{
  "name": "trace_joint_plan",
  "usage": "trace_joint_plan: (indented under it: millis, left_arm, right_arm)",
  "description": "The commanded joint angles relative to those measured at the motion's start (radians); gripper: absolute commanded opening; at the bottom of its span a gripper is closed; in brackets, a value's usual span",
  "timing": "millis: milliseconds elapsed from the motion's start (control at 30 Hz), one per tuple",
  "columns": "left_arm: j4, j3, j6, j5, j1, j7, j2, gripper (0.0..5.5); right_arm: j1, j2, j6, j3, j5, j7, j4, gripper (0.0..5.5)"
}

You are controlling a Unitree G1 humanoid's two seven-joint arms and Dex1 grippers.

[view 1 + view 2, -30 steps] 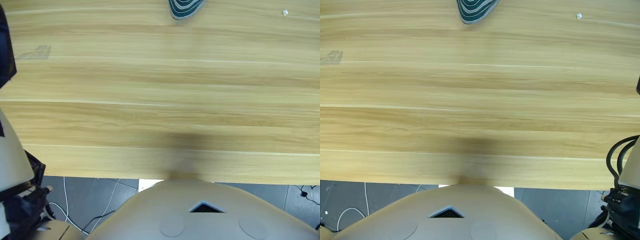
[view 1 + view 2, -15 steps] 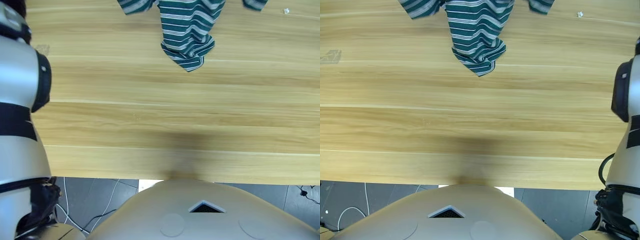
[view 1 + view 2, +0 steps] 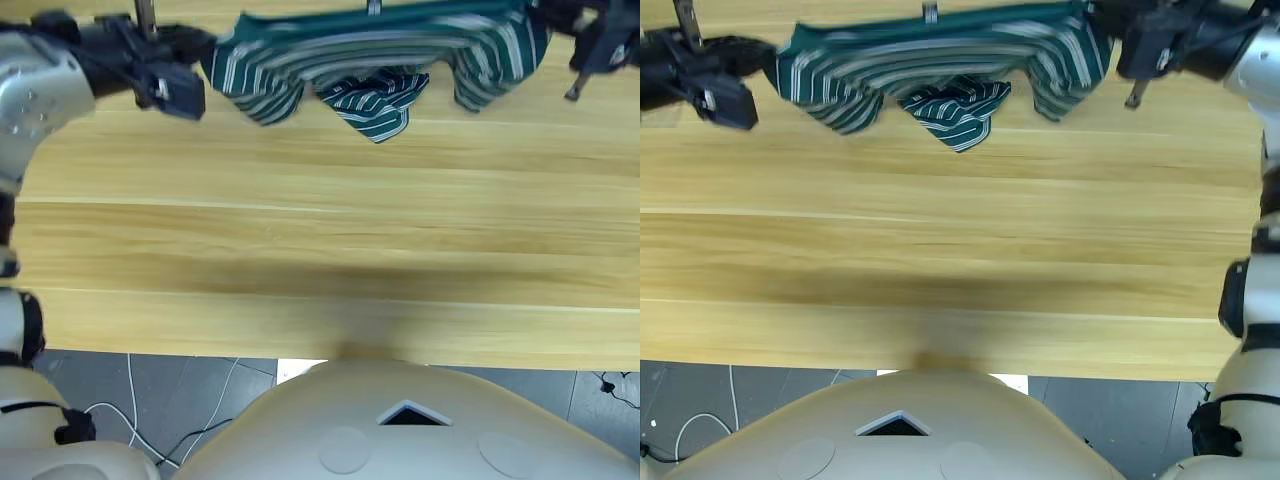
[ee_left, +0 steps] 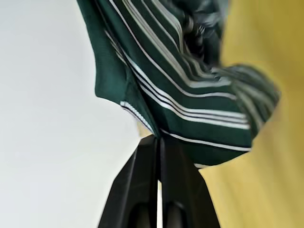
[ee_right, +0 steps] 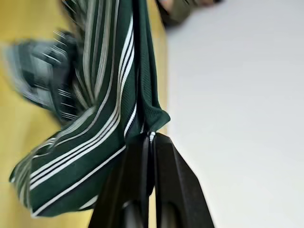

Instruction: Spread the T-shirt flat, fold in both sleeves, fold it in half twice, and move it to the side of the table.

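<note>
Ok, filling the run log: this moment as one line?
T-shirt held stretched over table | left gripper: jaws shut on it | right gripper: same

The T-shirt spans the far part of the surface, the left tool at its left end and the right tool at its right. Its bunched middle seemingly touches the surface.

**Floor and cables past the near edge**

Dark grey floor shows beyond the near edge of the wooden table. A white cable crosses it at the near left, and a black cable lies at the near right. A small bright patch sits against the table's edge, near the middle.
</note>
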Motion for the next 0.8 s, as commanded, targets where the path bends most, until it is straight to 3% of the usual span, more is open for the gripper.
trace_joint_plan:
  millis: [33,133,333,467,600,667,800]
  left_arm:
    - [-0.412,0.226,0.190,-0.104,0.367,-0.103,0.129,0.01]
    - [-0.643,0.340,0.271,-0.145,0.607,-0.153,0.100,0.01]
    - [-0.858,0.482,0.367,-0.162,0.887,-0.241,0.018,0.01]
    - [-0.914,0.480,0.358,-0.121,1.015,-0.277,-0.025,0.01]
    - [-0.756,0.419,0.365,-0.064,0.731,-0.236,-0.043,0.01]
    - [-0.561,0.356,0.386,-0.039,0.406,-0.227,-0.068,0.01]
    - [-0.088,0.193,0.406,0.060,-0.242,-0.215,-0.228,0.01]
  right_arm:
    - [0.335,-0.235,0.238,-0.093,0.205,0.125,-0.486,0.00]
    - [0.516,-0.309,0.355,-0.143,0.277,0.152,-0.728,0.00]
    - [0.790,-0.377,0.491,-0.216,0.350,0.241,-0.960,0.00]
    - [0.823,-0.318,0.511,-0.226,0.325,0.252,-0.998,0.00]
    - [0.516,-0.136,0.468,-0.186,0.176,0.180,-0.759,0.00]
    - [0.240,-0.035,0.389,-0.166,0.035,0.096,-0.517,0.00]
    - [-0.236,0.099,0.264,-0.109,-0.196,-0.093,-0.069,0.00]
